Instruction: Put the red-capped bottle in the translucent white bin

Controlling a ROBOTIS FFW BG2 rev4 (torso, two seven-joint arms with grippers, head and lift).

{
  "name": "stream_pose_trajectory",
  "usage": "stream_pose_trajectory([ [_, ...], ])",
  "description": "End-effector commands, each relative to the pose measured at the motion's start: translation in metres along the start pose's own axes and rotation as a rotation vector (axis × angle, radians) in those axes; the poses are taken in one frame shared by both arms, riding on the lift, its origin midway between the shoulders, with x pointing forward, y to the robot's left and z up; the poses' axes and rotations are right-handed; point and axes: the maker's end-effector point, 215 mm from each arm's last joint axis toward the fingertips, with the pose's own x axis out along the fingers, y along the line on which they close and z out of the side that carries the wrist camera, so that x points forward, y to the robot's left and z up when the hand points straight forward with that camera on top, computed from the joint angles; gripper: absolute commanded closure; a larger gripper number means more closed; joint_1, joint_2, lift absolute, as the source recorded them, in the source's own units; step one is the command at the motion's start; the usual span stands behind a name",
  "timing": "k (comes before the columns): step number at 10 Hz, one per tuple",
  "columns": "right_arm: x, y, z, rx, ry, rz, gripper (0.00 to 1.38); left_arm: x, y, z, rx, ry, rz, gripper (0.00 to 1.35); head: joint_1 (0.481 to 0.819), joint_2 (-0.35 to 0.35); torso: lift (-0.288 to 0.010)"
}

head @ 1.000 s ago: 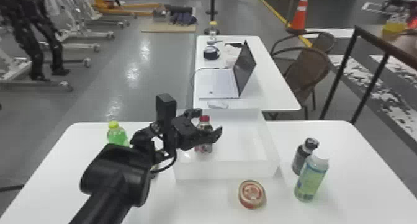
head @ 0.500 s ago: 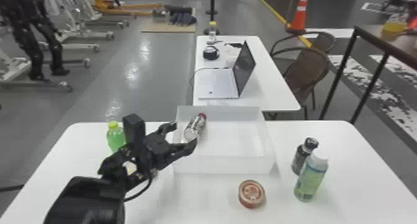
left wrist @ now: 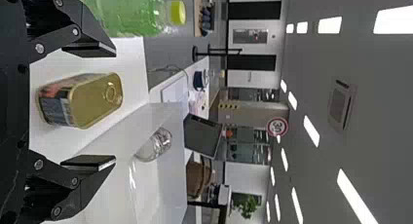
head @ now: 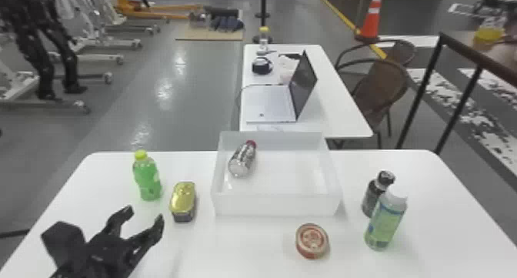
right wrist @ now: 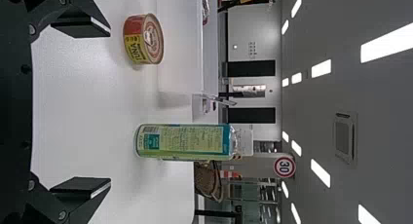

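In the head view the red-capped bottle (head: 243, 158) lies tilted on its side in the left part of the translucent white bin (head: 277, 205), cap toward the back. My left gripper (head: 144, 215) stands open at the table's front left, apart from the bin, nothing between its fingers. In the left wrist view the left gripper (left wrist: 116, 106) has its fingers wide apart, with the bottle (left wrist: 155, 145) beyond them inside the bin (left wrist: 168, 180). My right gripper (right wrist: 109, 107) is open and idle in the right wrist view, facing the table's right side.
A green bottle (head: 147, 178) and a golden tin (head: 183, 202) stand left of the bin. A round tin (head: 312, 241) sits before it. To its right are a dark bottle (head: 375, 194) and a green spray can (head: 386, 220). A laptop (head: 282, 100) is on the table behind.
The left gripper has let go of the bottle and withdrawn from over the bin toward the front left. The bottle went from upright between its fingers to lying in the bin.
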Motion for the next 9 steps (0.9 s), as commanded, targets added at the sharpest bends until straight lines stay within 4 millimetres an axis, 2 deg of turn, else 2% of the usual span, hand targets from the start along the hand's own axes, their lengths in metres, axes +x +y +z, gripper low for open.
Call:
stream_pose_trajectory([
  [1,-0.002,-0.002,0.000,0.002,0.003,-0.004,0.20,-0.041,0.016,-0.013,0.021,-0.007,0.091,0.49,0.549,0.000,-0.100],
  [3,-0.007,-0.005,-0.002,0.001,0.010,-0.013,0.20,-0.085,0.034,-0.028,0.070,0.015,0.195,0.48,0.549,0.000,-0.100],
  [4,-0.009,-0.007,-0.003,0.001,0.013,-0.021,0.20,-0.099,0.035,-0.038,0.073,0.032,0.218,0.48,0.549,0.000,-0.100],
  [7,-0.011,-0.008,-0.004,-0.002,0.016,-0.022,0.20,-0.130,0.023,-0.064,0.052,0.072,0.278,0.48,0.549,0.000,-0.100],
  [9,-0.011,-0.008,-0.003,-0.002,0.015,-0.022,0.20,-0.133,0.026,-0.059,0.050,0.053,0.312,0.48,0.549,0.000,-0.100],
])
